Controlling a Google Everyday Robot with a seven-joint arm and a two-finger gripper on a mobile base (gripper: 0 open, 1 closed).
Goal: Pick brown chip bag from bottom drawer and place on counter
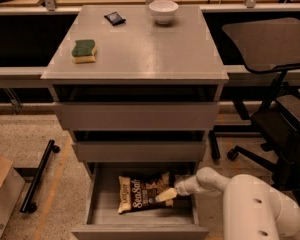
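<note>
The gripper sat low inside the open bottom drawer, its pale cream tip lying against the right end of the brown chip bag. Whether it had closed on the bag's edge or only rested against it could not be told. Behind it, the smooth, rounded white arm bent in over the drawer's right wall from the robot's bulky white body at the lower right.

The bag lay flat on the drawer's plain grey floor, roughly in the middle and slightly tilted. Its surface was crinkled and dark brown, with cream ends and large white "Sea Salt" lettering across the face. The drawer was a shallow grey tray pulled well out. Bare floor showed to the left of the bag.

Above it, the two shallower grey drawers, the middle one and the top one, had flat matte fronts, each with a dark gap above.

The bench, the cabinet's square grey top, looked smooth and faintly glossy. A rectangular sponge, green on top and yellow beneath, rested near its left edge. A small black packet lay toward the back, and a round white bowl stood beside it at the rear.

A black office chair stood to the right on the speckled floor. A black bar with small wheels lay to the left, near a brown cardboard box.
</note>
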